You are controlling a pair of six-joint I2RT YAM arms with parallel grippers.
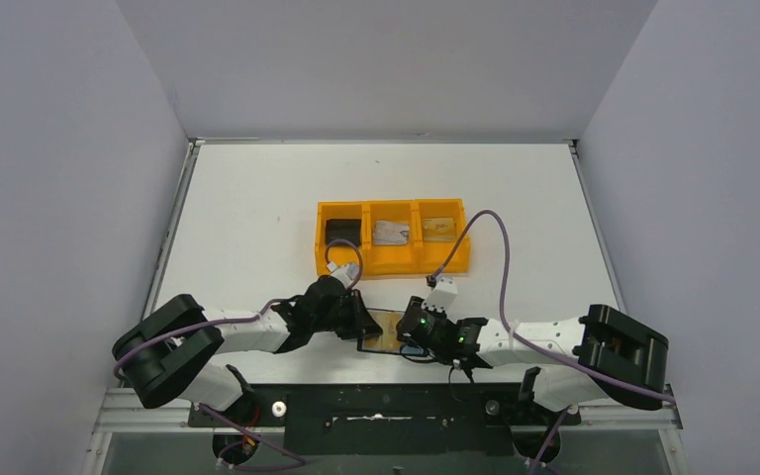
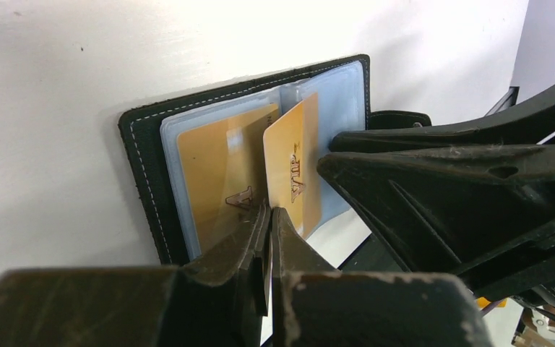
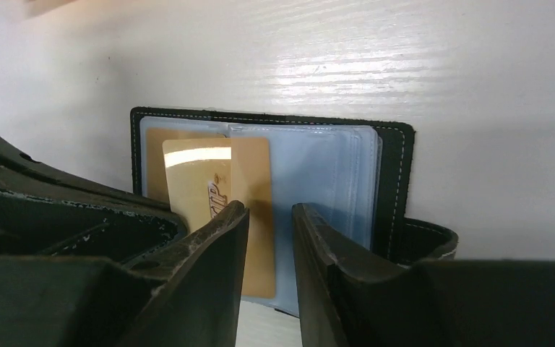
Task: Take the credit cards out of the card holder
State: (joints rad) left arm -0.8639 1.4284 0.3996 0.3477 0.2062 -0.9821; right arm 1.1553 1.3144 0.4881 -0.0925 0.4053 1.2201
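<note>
The card holder (image 1: 384,332) lies open on the table between my grippers, blue-grey pockets up; it also shows in the left wrist view (image 2: 141,144) and the right wrist view (image 3: 394,173). My left gripper (image 2: 269,211) is shut on the edge of a gold credit card (image 2: 293,170) and holds it tilted up from the pockets. This card also shows in the right wrist view (image 3: 213,170). A second gold card (image 2: 213,163) sits in the left pocket. My right gripper (image 3: 269,210) is open, low over the right-hand pockets, holding nothing.
The orange tray (image 1: 394,261) stands just behind the card holder. It holds a black block (image 1: 342,232), a silvery card (image 1: 391,234) and a gold card (image 1: 439,228), one per compartment. My right gripper's fingers (image 2: 441,188) crowd the left gripper.
</note>
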